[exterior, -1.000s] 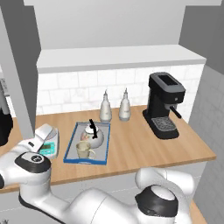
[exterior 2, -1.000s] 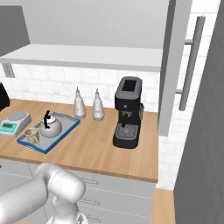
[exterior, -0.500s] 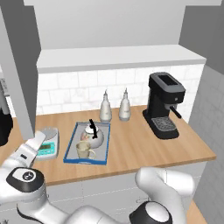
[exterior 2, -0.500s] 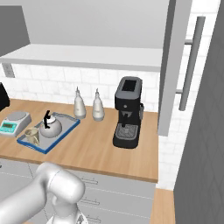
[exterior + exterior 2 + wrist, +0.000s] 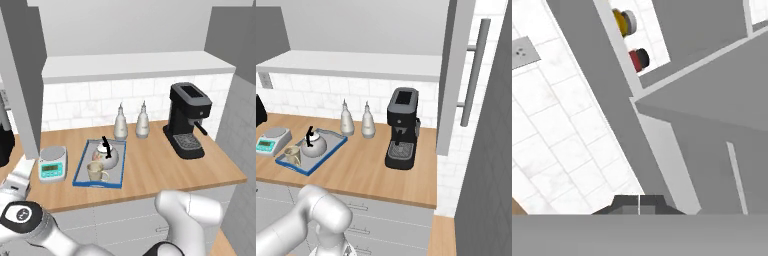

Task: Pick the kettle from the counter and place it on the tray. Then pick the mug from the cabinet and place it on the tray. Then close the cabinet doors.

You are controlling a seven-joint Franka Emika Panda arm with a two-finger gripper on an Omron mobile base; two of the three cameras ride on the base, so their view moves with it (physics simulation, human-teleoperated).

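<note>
Kettle and mug both standing on the blue-rimmed tray on the counter, mug just beside the kettle — gripper fully closed with nothing held, near the grey cabinet, one cabinet door open at the right.

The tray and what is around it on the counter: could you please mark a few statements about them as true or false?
1. The kettle sits on the tray. True.
2. The mug stands on the counter beside the tray. False: it is on the tray, in front of the kettle.
3. The scale lies to the tray's left in the left base view. True.
4. The coffee machine stands between the two bottles. False: it stands to their right.
</note>
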